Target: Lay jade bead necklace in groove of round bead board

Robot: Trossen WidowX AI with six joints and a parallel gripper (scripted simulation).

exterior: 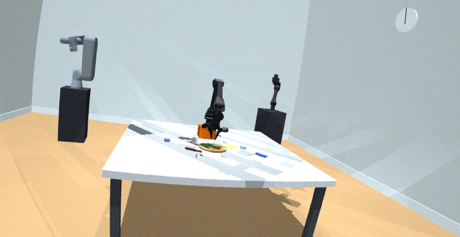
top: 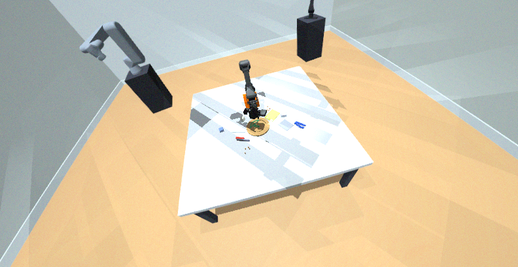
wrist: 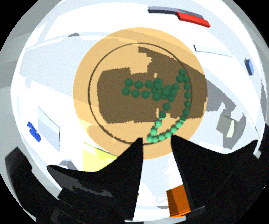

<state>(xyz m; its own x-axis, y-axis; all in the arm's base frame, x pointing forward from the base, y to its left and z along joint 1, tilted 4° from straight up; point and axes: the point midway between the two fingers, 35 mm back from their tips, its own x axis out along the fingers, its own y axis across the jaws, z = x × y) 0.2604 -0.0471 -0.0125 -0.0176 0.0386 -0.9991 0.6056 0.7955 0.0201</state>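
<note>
- Plainly, the jade bead necklace [top: 254, 124] [exterior: 211, 145] [wrist: 187, 95] is on the round bead board [top: 266, 129] [exterior: 222, 150] [wrist: 82, 90], a pale wooden disc on the white counter [top: 217, 185] [exterior: 193, 171] [wrist: 35, 70].
- Its round green beads look dark where shadow covers the board and brighter, almost minty, near the sunlit edge.
- The necklace makes no neat circle. In the wrist view, one stretch bends along the right side of the thin ring-shaped groove [wrist: 89, 93]; I can't tell whether those beads sit down in it.
- From the lower end of that curve, the strand doubles back inward to a tangled clump right of the board's middle.
- Two roughly side-by-side rows run left from the clump, well inside the ring.
- The black claw [top: 258, 117] [exterior: 217, 136] [wrist: 157, 139] is partly spread, a narrow gap between its fingertips, and is not gripping the necklace. In the wrist view, the lowest beads appear in line with that gap.
- Near the board, from where I stand, I see a yellow sheet [top: 271, 114] [exterior: 230, 146] [wrist: 96, 157] and a red-and-dark slender item [top: 242, 139] [exterior: 193, 149] [wrist: 192, 19].
</note>
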